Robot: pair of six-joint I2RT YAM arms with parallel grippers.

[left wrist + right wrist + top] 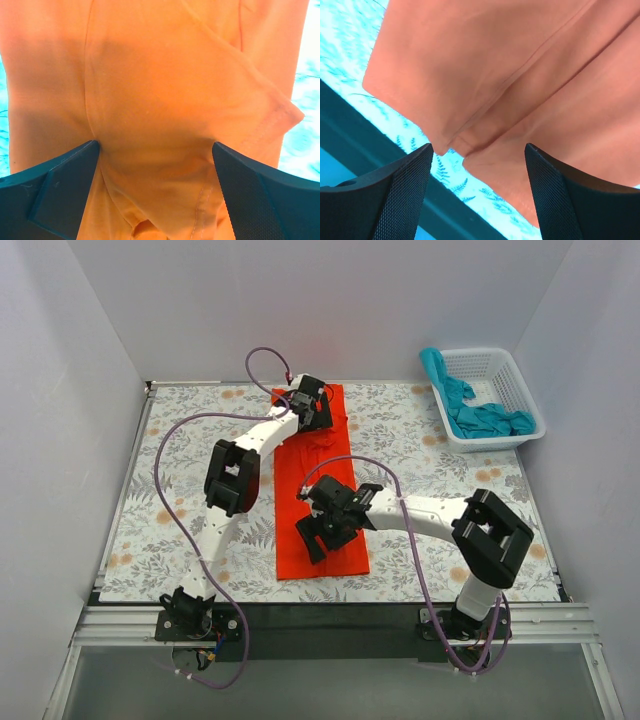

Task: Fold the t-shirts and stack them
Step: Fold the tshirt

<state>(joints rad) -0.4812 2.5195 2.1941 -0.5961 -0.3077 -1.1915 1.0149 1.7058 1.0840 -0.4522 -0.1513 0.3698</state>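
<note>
The red t-shirt (292,480) lies flat on the fern-printed surface (420,460), a little left of centre. Its sides are already turned in, so it forms one narrow strip. The long axis runs near to far, with the near end leaning slightly right.

At the near end, the right hand (315,535) hangs low over the hem with its fingers apart and nothing clamped. In the right wrist view that hand (478,150) straddles the layered hem corner of the shirt (520,60), with bare print showing just beyond the edge. This placement looks chosen so the fingers can drop onto both layers at once.

At the far end, the left hand (312,405) sits over the top of the strip. In the left wrist view that hand (155,145) is also spread wide and grips nothing. The shirt (165,75) fills the gap between its fingers, and a stitched, folded-in edge slants off to the right.

With one hand at each end, the likely aim is a fold across the short axis, bringing one end onto the other.

Well apart at the far right, a white basket (500,443) holds teal garments (485,420), probably the next ones to fold.
</note>
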